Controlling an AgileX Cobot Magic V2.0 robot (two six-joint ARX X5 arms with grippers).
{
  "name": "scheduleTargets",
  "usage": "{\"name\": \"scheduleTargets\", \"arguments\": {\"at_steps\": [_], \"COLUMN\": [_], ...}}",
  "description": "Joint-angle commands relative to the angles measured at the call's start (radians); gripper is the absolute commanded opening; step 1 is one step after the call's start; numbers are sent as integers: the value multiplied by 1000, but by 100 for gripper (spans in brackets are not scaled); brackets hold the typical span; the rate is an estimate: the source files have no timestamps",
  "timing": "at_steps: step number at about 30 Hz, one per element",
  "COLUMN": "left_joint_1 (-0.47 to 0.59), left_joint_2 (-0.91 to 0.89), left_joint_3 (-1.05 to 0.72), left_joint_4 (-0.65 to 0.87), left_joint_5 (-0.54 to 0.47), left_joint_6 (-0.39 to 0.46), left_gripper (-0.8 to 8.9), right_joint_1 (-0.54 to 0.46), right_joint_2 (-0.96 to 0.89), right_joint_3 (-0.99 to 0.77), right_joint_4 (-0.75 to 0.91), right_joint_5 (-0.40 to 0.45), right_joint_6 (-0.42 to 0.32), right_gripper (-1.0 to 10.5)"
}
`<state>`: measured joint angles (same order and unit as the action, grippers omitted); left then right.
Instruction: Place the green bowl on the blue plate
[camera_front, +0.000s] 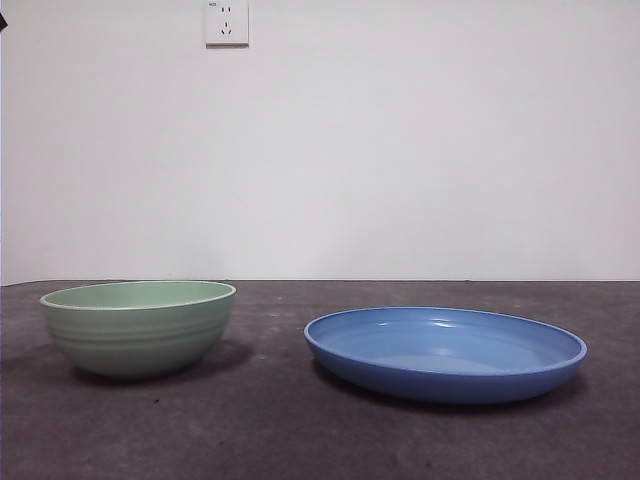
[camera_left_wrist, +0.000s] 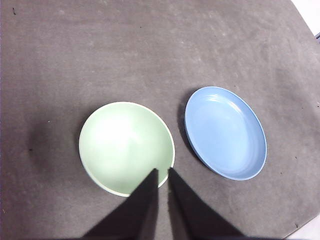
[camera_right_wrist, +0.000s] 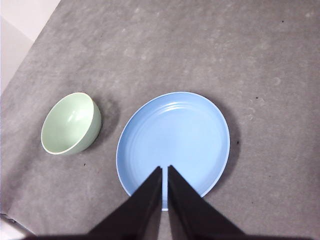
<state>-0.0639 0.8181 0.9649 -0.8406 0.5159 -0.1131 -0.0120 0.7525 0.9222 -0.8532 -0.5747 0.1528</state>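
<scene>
On the grey mat (camera_front: 300, 430), your plate (camera_front: 446, 352) lies flat and bare beside the bowl (camera_front: 138, 326) — apart, a clear strip between them, so a lift-and-carry has room. Both grippers hang high, left (camera_left_wrist: 162, 171) over the bowl's rim, right (camera_right_wrist: 164, 168) over the plate — jaws nearly together, holding nothing.

A bare test bench in a lab-like room is shown: a dark grey felt-like mat (camera_front: 300, 440) is spread across the table, backed by a plain white wall (camera_front: 400, 150) with one white power socket (camera_front: 227, 22) mounted high. No kitchen fittings or household furniture are seen.
</scene>
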Motion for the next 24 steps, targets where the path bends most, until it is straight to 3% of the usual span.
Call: {"name": "scheduleTargets", "arguments": {"at_steps": [1,3,6,15,24], "left_joint_1": [-3,-3,-3,-3,-3], "left_joint_2": [6,6,6,13,126], "left_joint_3": [25,25,25,25,25], "left_joint_4": [2,3,3,10,-28], "left_joint_5": [5,5,5,-4,-136], "left_joint_6": [20,20,20,74,71], "left_gripper": [222,401,548,562,562], "right_joint_1": [3,3,3,3,3], "right_joint_2": [4,4,4,4,4], "right_joint_3": [16,16,16,16,16], "right_joint_4": [2,2,-3,-1,-1], "right_joint_5": [-2,-2,-1,-2,-2], "right_joint_6": [-16,-15,-15,-12,-7], "right_gripper": [169,411,640,656,656]}}
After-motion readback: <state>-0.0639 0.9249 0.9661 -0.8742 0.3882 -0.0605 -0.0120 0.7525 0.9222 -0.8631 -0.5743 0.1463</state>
